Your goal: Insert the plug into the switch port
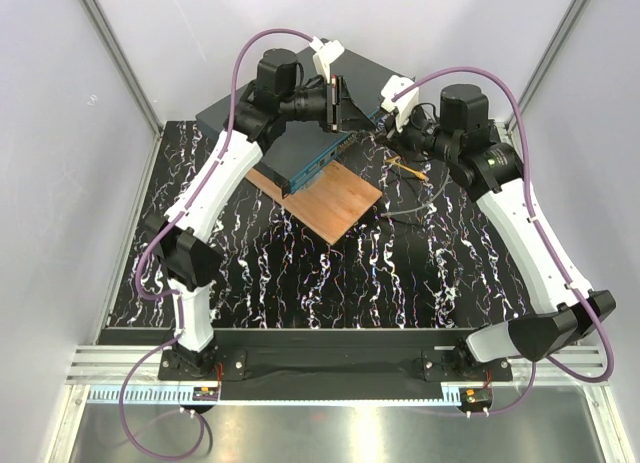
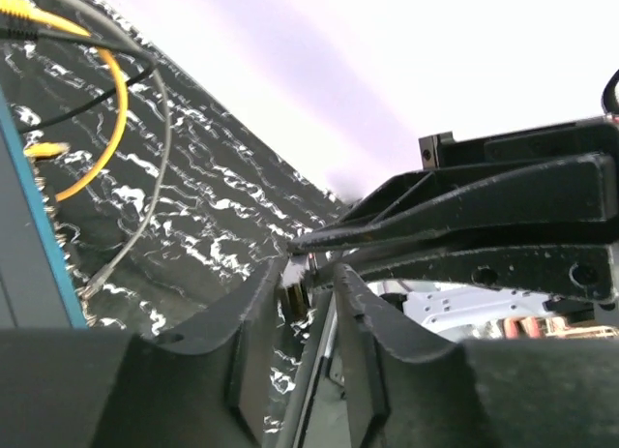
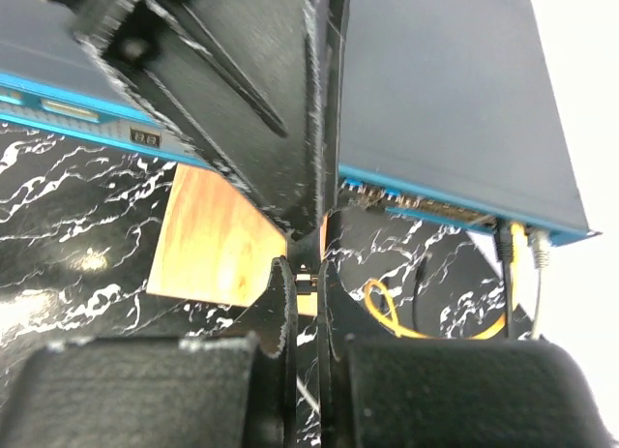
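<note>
The switch (image 1: 310,148) is a flat dark box with a teal front face, lying partly on a wooden board. My two grippers meet in the air off its front right corner. The right gripper (image 3: 307,269) is shut on the plug (image 3: 308,278), a tiny pale piece pinched between its tips. The left gripper (image 2: 308,274) comes from the other side with its jaws a little apart around the same plug (image 2: 293,295), which lies close to one pad. The table's edge rail shows through that gap. In the top view the left gripper (image 1: 338,123) and right gripper (image 1: 368,125) hide the plug.
The wooden board (image 1: 335,203) sticks out from under the switch onto the black marbled mat. Yellow cables (image 1: 405,166) and a long grey cable (image 2: 160,148) lie to the right of the switch, some plugged into its front face (image 3: 455,211). White walls enclose the table.
</note>
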`<state>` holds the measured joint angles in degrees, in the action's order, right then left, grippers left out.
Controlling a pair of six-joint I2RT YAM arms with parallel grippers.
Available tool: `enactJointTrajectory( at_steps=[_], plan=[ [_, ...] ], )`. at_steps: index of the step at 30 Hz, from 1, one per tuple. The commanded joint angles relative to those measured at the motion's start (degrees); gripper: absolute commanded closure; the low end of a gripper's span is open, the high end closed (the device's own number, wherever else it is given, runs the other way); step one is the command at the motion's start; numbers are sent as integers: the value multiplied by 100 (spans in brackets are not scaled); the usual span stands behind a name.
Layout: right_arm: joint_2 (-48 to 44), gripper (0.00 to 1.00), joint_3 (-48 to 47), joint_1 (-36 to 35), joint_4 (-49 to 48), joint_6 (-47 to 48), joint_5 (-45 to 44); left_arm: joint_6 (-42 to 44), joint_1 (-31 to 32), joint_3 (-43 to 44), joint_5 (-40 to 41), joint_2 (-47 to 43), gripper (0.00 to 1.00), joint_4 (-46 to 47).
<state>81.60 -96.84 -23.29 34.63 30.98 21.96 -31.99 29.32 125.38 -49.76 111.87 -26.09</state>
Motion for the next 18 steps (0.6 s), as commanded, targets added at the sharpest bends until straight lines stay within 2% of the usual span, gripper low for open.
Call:
enactJointTrajectory(
  at_steps=[1, 3, 4, 5, 6, 7, 8, 10, 13, 18],
  plan=[
    [-215, 100, -11, -97, -519, 101, 81, -536, -32, -22, -298, -78, 74, 692],
    [-232, 100, 7, -106, -510, 162, 204, -668, -67, -84, -306, -104, 81, 763],
    [-241, 100, 16, -114, -519, 163, 204, -729, -102, -154, -298, -122, 93, 789],
    [-250, 94, 7, -115, -510, 180, 186, -817, -119, -233, -306, -139, 98, 937],
    [-268, 83, 33, -115, -536, 171, 134, -1009, -189, -294, -315, -174, 100, 1026],
    [-276, 76, 68, -115, -545, 163, 81, -1150, -233, -434, -350, -192, 100, 1253],
    [-337, 63, 112, -115, -554, 189, -15, -1317, -277, -523, -385, -218, 100, 1429],
    [-408, 53, 305, -115, -528, 495, -68, -1722, -392, -646, -473, -262, 100, 1685],
    [-470, 48, 420, -115, -413, 944, -33, -1889, -401, -848, -561, -394, 100, 1940],
    [-628, 50, 770, -114, -1009, 1234, 221, -2074, -427, -955, -605, -412, 100, 2266]
  ],
)
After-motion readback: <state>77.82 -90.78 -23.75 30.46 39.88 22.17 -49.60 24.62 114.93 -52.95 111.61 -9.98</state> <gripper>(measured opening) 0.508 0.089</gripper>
